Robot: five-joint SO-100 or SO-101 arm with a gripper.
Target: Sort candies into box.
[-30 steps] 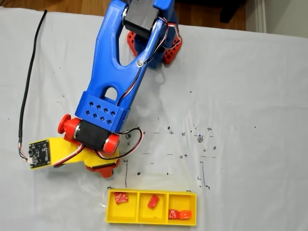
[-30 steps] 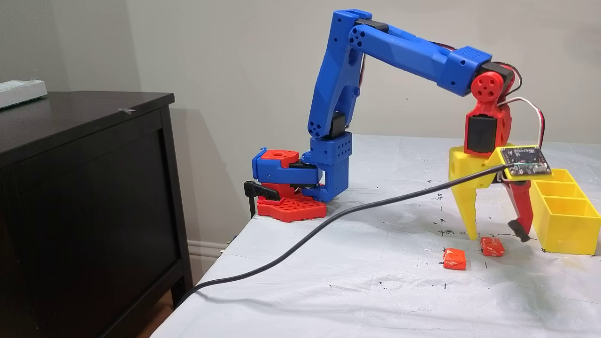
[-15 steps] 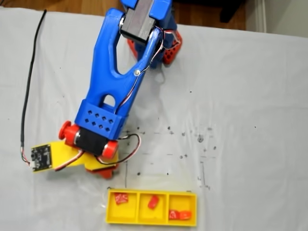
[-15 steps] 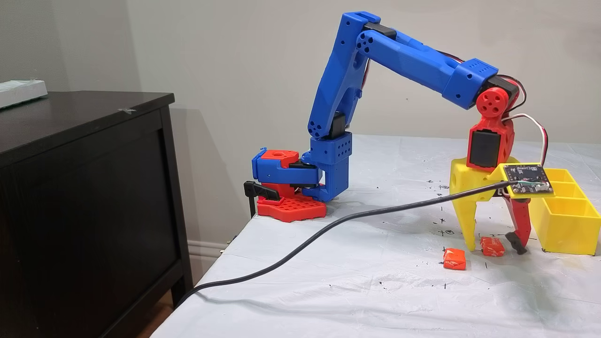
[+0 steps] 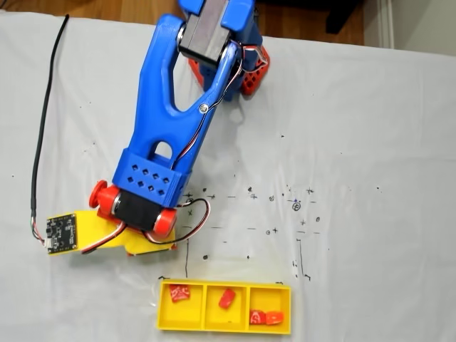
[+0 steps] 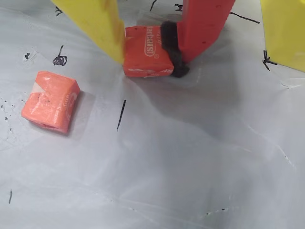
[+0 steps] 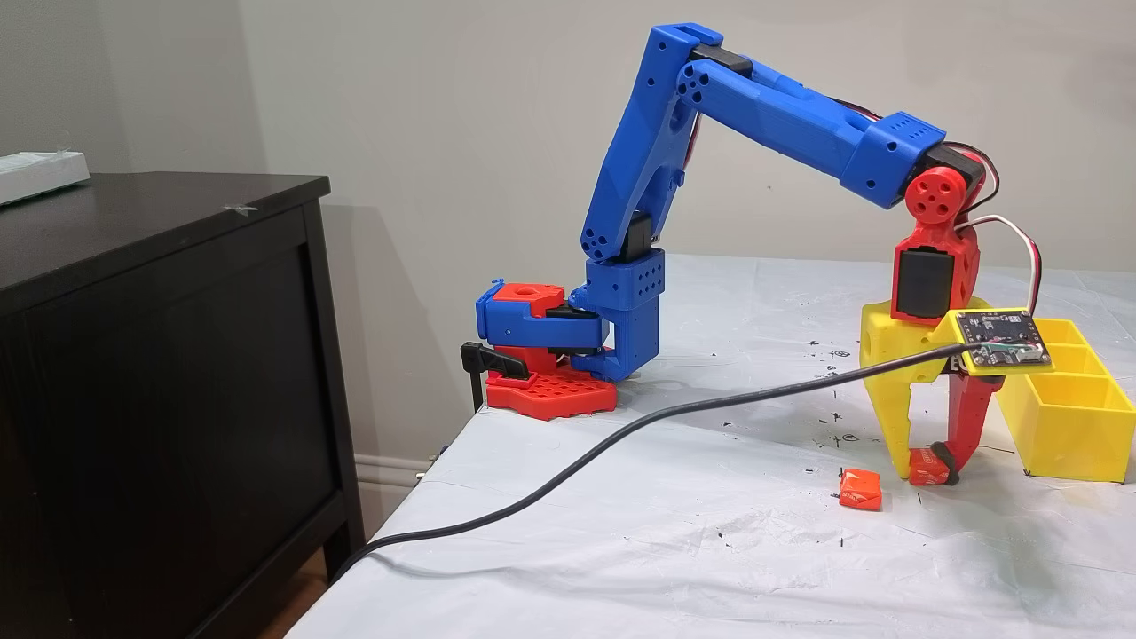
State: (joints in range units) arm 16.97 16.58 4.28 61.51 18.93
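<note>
So the bench, covered in a white sheet scribbled with pen marks, is where everything is laid out, and the blue arm is reached out and down from its red base toward the near edge. The box is seen at the bottom of a fixed view with its three compartments in a row: one candy in the left one, one in the middle, two side by side in the right one. In the other fixed view the box is just beside the gripper, which is lowered to the sheet. The grasping step looks to be in hand: the gripper is narrowed around a candy, which is pressed between the yellow finger and the black pad of the red finger in the wrist view, with the candy apparently resting on the sheet. A loose candy is left lying apart from it, untouched. Next, a lift is probably called for, then a short carry over the box wall and a release into a compartment; the loose one would be handled after that.
</note>
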